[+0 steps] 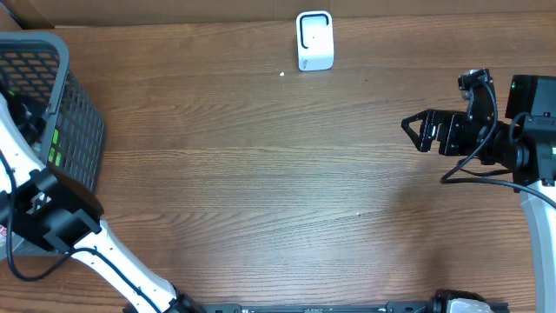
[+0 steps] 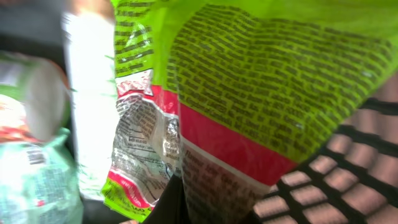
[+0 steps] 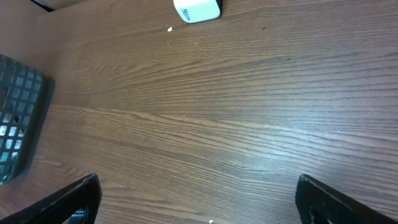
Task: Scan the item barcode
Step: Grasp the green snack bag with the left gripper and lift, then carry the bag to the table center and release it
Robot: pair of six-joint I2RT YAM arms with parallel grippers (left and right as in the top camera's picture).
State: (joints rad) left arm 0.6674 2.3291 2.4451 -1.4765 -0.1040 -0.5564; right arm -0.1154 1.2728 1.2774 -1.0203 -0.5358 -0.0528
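The item is a lime-green snack bag (image 2: 261,81) with black print and a red band, filling the left wrist view inside the basket (image 1: 61,96). My left gripper (image 2: 186,202) is shut on the bag's lower edge, with one dark finger (image 2: 177,202) showing against the wrapper. I cannot make out a barcode on it. The white scanner (image 1: 314,40) stands at the back of the table, also seen in the right wrist view as the scanner (image 3: 196,10). My right gripper (image 1: 415,130) hovers at the right side, open with nothing between its fingers (image 3: 78,199).
The dark mesh basket (image 3: 18,124) sits at the table's left edge and holds other packets, among them a pale green one (image 2: 37,174) and a white one (image 2: 90,93). Wood tabletop (image 1: 278,174) spans between basket, scanner and right arm.
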